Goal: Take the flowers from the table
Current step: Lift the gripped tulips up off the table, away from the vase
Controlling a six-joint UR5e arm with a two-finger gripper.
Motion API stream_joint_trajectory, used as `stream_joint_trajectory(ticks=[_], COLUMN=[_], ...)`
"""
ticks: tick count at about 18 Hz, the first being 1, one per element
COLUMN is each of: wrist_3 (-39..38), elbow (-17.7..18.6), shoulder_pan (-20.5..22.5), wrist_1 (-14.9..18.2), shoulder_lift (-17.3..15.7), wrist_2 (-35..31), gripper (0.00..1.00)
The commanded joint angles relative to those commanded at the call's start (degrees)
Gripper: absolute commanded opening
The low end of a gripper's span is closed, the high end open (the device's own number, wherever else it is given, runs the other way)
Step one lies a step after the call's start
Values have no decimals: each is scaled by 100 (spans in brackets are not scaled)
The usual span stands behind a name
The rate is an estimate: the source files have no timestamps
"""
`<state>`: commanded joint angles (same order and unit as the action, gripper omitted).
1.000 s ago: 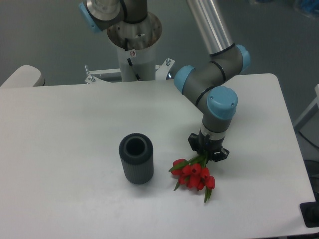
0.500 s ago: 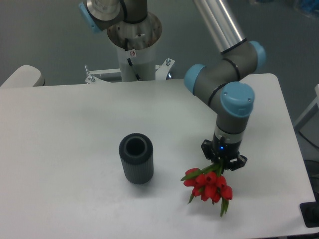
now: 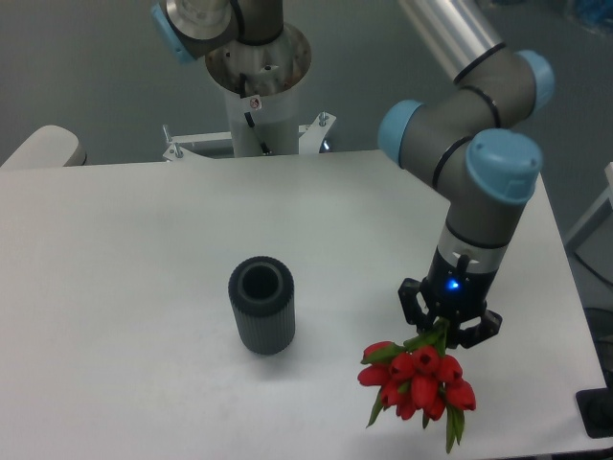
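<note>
The flowers (image 3: 418, 380), a small bunch of red tulips with green leaves, hang from my gripper (image 3: 447, 331) at the front right of the white table (image 3: 144, 249). The gripper points down and is shut on the green stems, which are mostly hidden between the fingers. The red heads fan out toward the camera below the gripper. The bunch looks lifted off the tabletop, though I cannot tell the height.
A dark grey ribbed cylinder (image 3: 261, 305) stands upright left of the flowers. The arm's base column (image 3: 257, 91) rises behind the table's far edge. The table's right edge lies close to the gripper, with a dark object (image 3: 599, 414) at the front right corner.
The gripper has moved right and toward the camera with the flowers in it, rising; the bunch now appears larger and nearer the table's front right corner. The cylinder has not moved.
</note>
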<state>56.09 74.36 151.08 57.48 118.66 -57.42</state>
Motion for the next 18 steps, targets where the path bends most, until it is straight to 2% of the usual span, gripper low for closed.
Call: stream_joint_trajectory(ticks=[5,11,16,18], wrist_3=[-204,-169,-125,-125], elbow=[-9,-9,0,35], shoulder_pan=[175,474,589,580], wrist_1=[-62,-70,-97,-280], shoulder_lift=[-115,-106,-97,-88], wrist_2=[1381,2076,2323,2323], gripper=[28,28,28,28])
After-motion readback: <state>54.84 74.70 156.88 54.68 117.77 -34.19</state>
